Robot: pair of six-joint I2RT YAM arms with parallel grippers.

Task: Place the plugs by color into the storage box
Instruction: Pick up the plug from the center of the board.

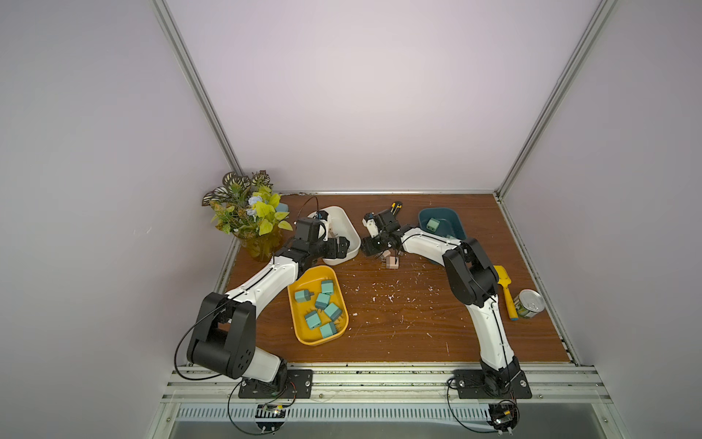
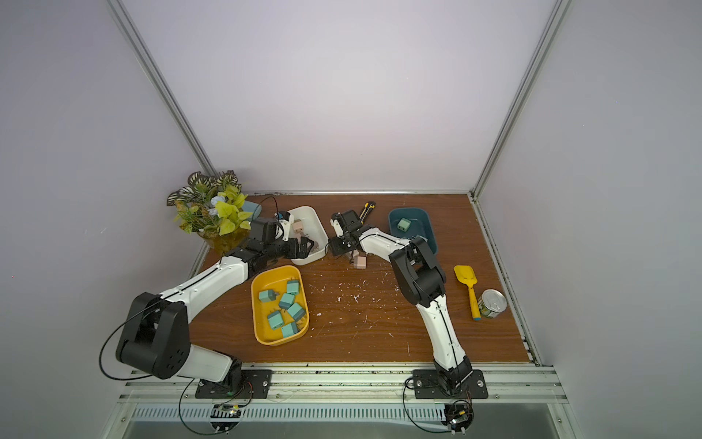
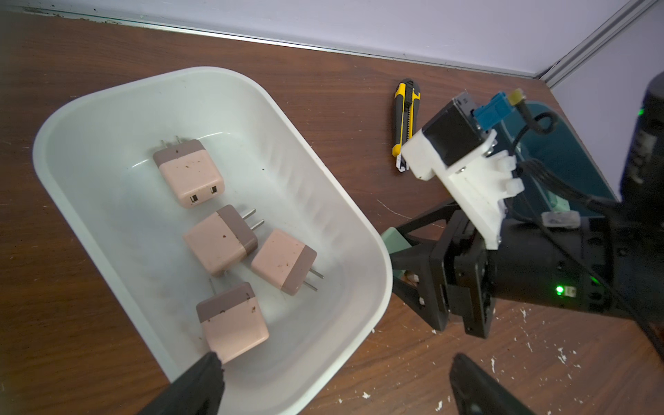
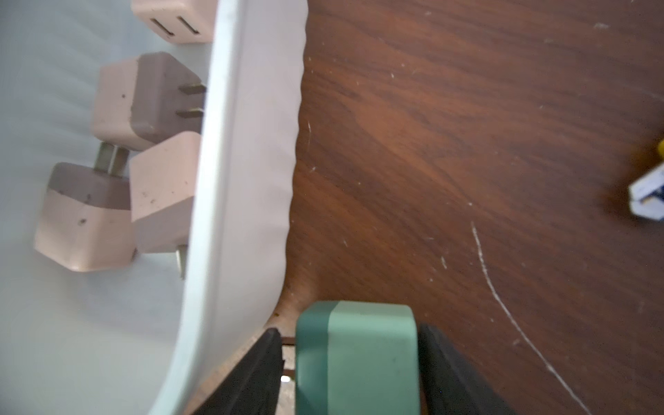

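Right gripper (image 4: 347, 336) straddles mint green plug (image 4: 363, 363) beside white tray (image 4: 248, 172).
Clamped or not, cannot tell; plug sits just outside the tray's wall. Left gripper (image 3: 341, 381) spread wide over its rim.

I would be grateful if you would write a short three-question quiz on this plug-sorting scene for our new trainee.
1. How many pink plugs lie in the white bin?
2. True or false: the left gripper is open.
3. The right gripper has its jaws on either side of: A) a mint green plug; B) a pink plug; C) nothing.
Key: 1. four; 2. true; 3. A.
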